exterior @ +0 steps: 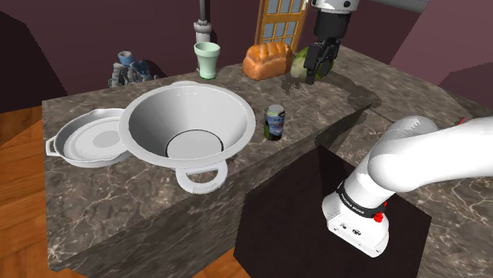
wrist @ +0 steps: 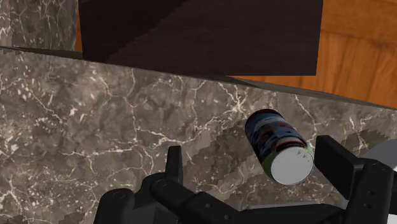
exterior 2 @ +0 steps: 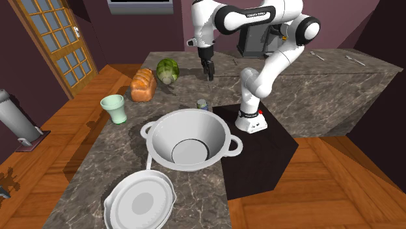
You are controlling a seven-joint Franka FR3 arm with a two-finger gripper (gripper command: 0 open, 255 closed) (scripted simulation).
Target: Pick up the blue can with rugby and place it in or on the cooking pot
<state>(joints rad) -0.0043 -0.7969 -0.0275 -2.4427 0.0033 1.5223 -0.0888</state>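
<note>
I'm hovering the black two-finger gripper (wrist: 252,154) open and empty off to the side of the blue printed can (wrist: 278,146) standing at the marble countertop's (exterior: 118,197) stand-side edge.

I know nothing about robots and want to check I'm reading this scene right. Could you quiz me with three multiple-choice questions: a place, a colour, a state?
1. Where is the blue can?
A upright on the counter beside the cooking pot
B inside the pot
C lifted in the jaws

2. The cup's colour?
A red
B pale green
C black

3. The jaws are:
A shut on the can
B shut on nothing
C open, empty

Answers: A, it stands by the pot's rim; B, a mint tint; C, they stand apart in the wrist view.
</note>
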